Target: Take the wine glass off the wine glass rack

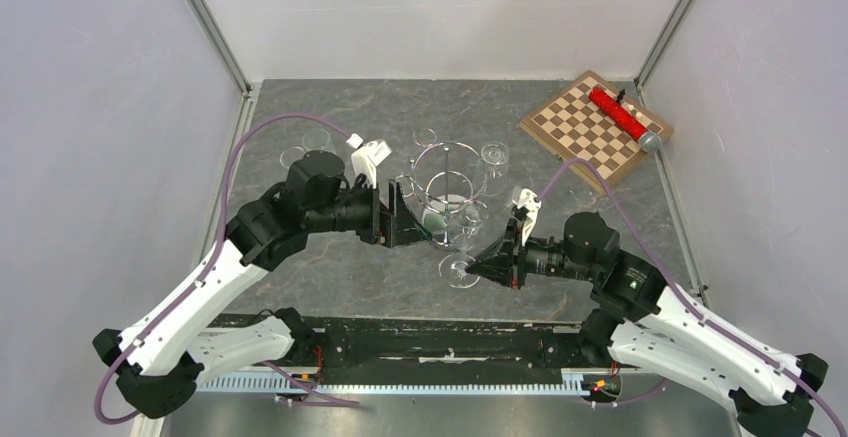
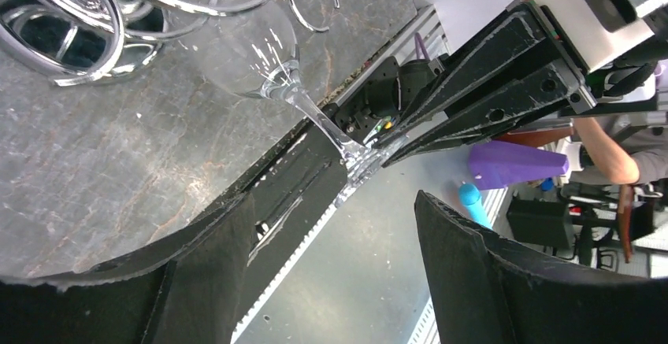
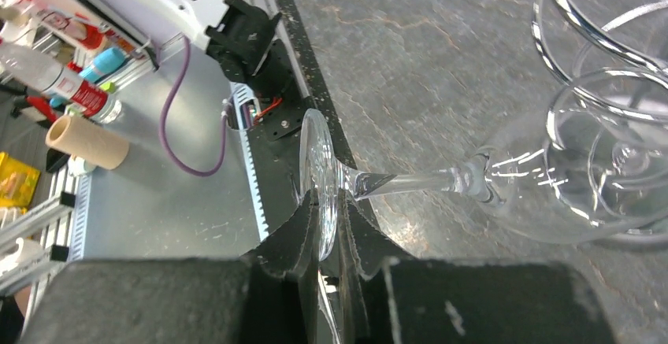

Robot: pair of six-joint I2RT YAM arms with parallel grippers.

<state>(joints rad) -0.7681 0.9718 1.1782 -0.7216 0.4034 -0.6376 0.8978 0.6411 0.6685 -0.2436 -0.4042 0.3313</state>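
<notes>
Right wrist view alone shows me my right gripper [image 3: 323, 214] clamped on the foot of the tilted wine glass [image 3: 536, 202], its bowl by the wine glass rack [image 1: 445, 182]. Overhead, my left gripper [image 1: 402, 215] is spread wide beside the rack. The labels on the bottles [image 3: 55, 84] are too blurred to read.

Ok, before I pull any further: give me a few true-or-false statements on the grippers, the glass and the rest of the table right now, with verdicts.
1. The right gripper is shut on the foot of the wine glass. True.
2. The left gripper is clamped on the wine glass rack. False: its jaws stand wide open beside the rack and hold nothing.
3. The wine glass stands upright on the table. False: it is tipped over, its stem near level, with the bowl toward the rack and the foot in the right gripper.
4. A chessboard lies near the table's far right corner. True.
</notes>
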